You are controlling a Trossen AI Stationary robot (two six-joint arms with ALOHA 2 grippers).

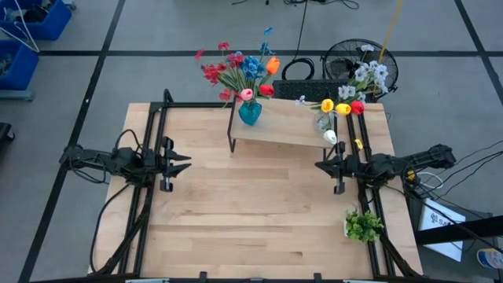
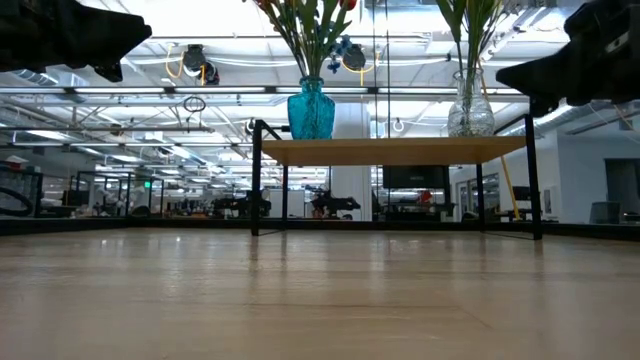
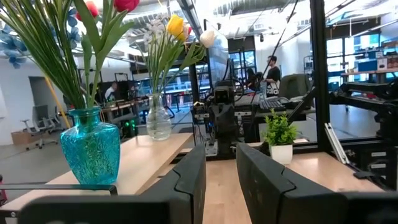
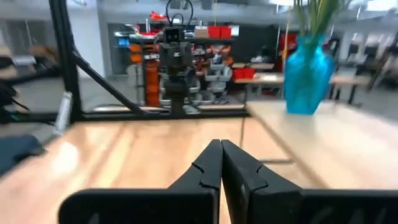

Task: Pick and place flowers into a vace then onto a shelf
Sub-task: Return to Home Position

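A low light-wood shelf on black legs carries a teal glass vase and a clear glass vase, both filled with colourful artificial flowers. The left gripper, fingers spread, and the right gripper, fingers pressed together, hover empty at opposite sides of the table. The arranging looks done; what remains is likely parking both arms clear of the shelf.

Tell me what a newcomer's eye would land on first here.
The shelf at the far edge of the table draws the eye: a turquoise vase of red, blue and orange flowers stands at its left end, a clear vase of yellow, red and white tulips at its right. Nearer, the left gripper, open, and the right gripper, shut, face each other, both empty.
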